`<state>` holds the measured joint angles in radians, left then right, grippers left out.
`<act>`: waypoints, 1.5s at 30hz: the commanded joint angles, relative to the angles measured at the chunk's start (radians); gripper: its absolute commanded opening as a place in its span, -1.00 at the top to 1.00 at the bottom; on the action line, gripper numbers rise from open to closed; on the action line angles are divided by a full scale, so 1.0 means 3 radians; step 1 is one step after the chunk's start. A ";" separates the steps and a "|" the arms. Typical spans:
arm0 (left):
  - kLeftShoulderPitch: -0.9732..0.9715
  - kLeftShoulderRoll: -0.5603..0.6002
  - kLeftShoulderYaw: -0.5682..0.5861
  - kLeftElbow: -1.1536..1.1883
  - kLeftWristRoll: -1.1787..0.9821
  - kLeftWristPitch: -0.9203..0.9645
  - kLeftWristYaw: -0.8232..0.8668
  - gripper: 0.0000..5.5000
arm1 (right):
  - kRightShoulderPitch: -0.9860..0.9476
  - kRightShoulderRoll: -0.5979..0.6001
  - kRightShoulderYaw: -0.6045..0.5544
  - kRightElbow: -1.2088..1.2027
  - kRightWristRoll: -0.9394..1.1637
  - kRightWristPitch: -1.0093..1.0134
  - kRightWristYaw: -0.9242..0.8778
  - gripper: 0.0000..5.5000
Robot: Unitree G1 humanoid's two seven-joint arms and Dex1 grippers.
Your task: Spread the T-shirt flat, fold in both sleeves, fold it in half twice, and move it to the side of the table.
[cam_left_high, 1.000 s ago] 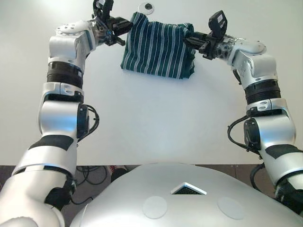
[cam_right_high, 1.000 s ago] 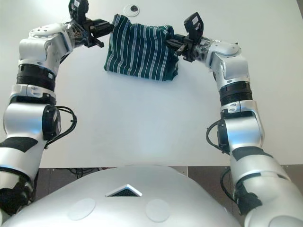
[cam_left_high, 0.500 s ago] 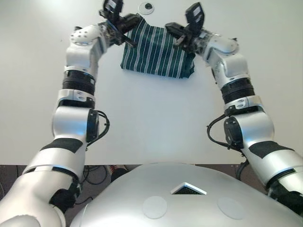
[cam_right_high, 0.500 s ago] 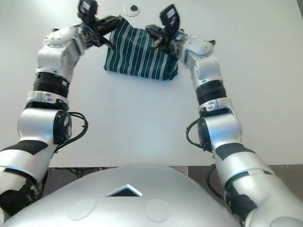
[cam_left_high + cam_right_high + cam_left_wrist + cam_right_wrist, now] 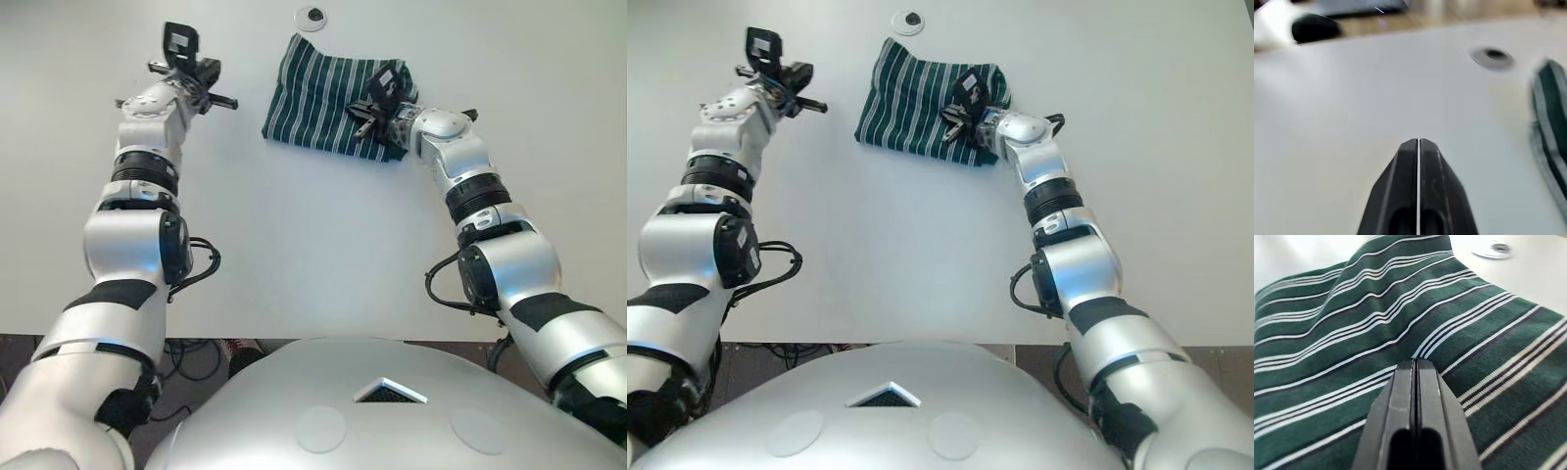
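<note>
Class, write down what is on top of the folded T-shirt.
The right gripper, jaws shut, over the T-shirt near its right edge. It touches the cloth.

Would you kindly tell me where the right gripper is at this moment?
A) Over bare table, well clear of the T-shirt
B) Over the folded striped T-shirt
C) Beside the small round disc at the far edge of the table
B: the right gripper is over the near right part of the folded T-shirt.

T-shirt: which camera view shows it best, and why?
Left eye view: the folded T-shirt shows almost whole, as in the right eye view. Right wrist view gives close stripes; left wrist view catches one edge.
</note>
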<state>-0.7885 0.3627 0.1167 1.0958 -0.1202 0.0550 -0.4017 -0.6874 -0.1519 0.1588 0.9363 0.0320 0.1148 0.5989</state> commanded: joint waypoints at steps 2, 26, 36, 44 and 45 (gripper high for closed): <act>0.0426 0.0080 0.0076 -0.0767 -0.0034 0.0025 0.0062 0.99 | 0.0508 -0.0729 -0.0322 0.0115 -0.0040 0.0409 -0.0261 1.00; 0.2161 -0.0689 -0.0106 -0.3986 -0.0011 0.0762 0.0996 0.99 | 0.1523 0.0068 -0.0630 -0.3197 -0.0018 0.0370 -0.2020 1.00; 0.2093 -0.0788 -0.0014 -0.3728 -0.0045 0.0753 0.1116 0.99 | 0.1645 0.0184 -0.0557 -0.3143 -0.0064 0.0276 -0.2055 1.00; 0.2134 -0.0837 0.0012 -0.3693 -0.0018 0.0709 0.1165 0.99 | 0.1716 0.0145 -0.0483 -0.3119 -0.0089 0.0316 -0.1981 1.00; 0.2135 -0.0852 0.0007 -0.3693 -0.0015 0.0710 0.1175 0.99 | 0.1697 0.0133 -0.0508 -0.3103 -0.0090 0.0319 -0.1966 1.00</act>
<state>-0.1564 0.1143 0.1219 -0.0194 -0.1353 0.2752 -0.0632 -0.1716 -0.0945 0.0137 -0.0054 0.0074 0.2009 -0.0019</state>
